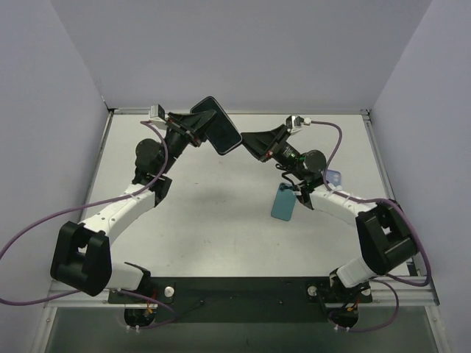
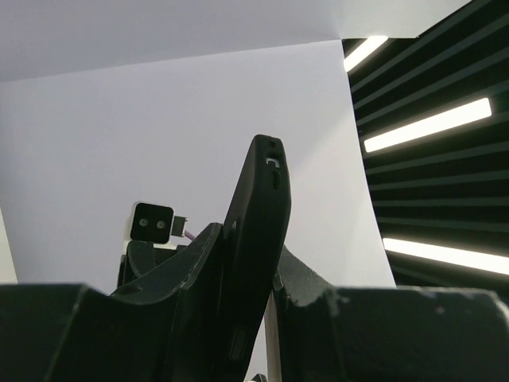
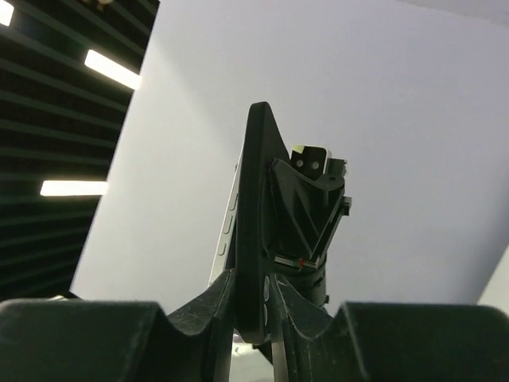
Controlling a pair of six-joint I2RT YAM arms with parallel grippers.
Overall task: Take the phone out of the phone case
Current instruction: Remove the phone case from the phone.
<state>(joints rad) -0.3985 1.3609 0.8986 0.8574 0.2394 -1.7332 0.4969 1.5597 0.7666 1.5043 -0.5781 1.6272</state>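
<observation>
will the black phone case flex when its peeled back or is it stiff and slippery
Probably stiff: the phone case shows a straight edge in the left wrist view, hinting at rigid material. Its finish looks matte, so likely grippy rather than slippery. The left gripper and right gripper hold it in mid-air by its ends, so it seems light.

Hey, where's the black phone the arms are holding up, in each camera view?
Top external: black phone at upper centre, lifted in the air.
Left wrist: edge-on at centre, between the jaws.
Right wrist: edge-on at centre, between the jaws.
Shared landmark: the right arm's wrist camera, right of the phone from above, left of it in the left wrist view.
</observation>
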